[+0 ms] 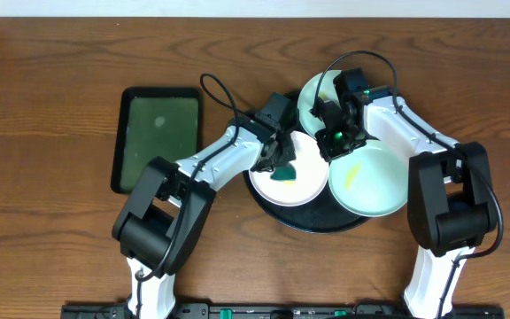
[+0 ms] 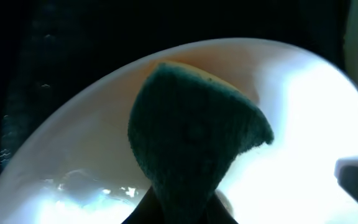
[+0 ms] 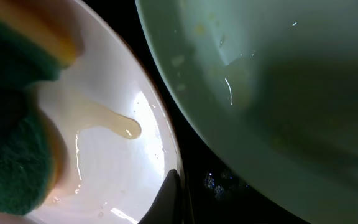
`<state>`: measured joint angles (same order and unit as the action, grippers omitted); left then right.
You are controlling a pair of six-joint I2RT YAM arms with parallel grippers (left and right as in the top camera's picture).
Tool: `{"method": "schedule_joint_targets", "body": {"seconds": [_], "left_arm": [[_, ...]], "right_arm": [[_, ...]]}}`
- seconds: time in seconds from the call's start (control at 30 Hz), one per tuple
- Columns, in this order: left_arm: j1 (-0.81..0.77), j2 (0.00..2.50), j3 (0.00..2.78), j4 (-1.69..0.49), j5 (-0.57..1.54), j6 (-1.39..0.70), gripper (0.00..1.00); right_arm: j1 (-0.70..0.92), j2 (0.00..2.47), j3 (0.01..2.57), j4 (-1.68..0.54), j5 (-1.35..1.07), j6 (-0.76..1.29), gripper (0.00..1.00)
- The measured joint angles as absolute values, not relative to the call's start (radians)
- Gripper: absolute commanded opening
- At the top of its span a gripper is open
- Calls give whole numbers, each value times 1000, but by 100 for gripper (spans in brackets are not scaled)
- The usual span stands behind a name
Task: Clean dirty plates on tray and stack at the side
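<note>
The round black tray holds three plates. A white plate lies at its left. My left gripper is shut on a green sponge with a yellow back and presses it onto that plate; the left wrist view shows the sponge on the plate. My right gripper grips this plate's right rim, with one finger lying on the rim near a yellowish smear. A mint plate with a yellow smear lies at the right. A third plate lies at the back.
A rectangular dark-green tray with a black rim lies to the left of the round tray. The arms' cables loop above the plates. The mint plate sits close to the gripped rim, with bare black tray between them.
</note>
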<state>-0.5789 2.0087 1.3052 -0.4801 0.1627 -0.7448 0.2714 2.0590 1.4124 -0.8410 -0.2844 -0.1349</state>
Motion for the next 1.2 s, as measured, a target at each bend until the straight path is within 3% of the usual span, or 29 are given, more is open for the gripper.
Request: {"method": "schedule_joint_targets", "body": {"seconds": [0.47, 0.73, 0.93, 1.2], "left_arm": [[-565, 1961, 1312, -662, -158, -748, 7], [-497, 1719, 1279, -700, -288, -747, 7], [-455, 1517, 1279, -704, -287, -735, 7], [-263, 1470, 1279, -716, -73, -630, 8]], "right_arm": [[279, 2059, 1412, -836, -333, -135, 1], [279, 2058, 1412, -833, -313, -135, 1], [303, 2021, 1412, -821, -260, -135, 1], [364, 1871, 1412, -817, -111, -135, 1]]}}
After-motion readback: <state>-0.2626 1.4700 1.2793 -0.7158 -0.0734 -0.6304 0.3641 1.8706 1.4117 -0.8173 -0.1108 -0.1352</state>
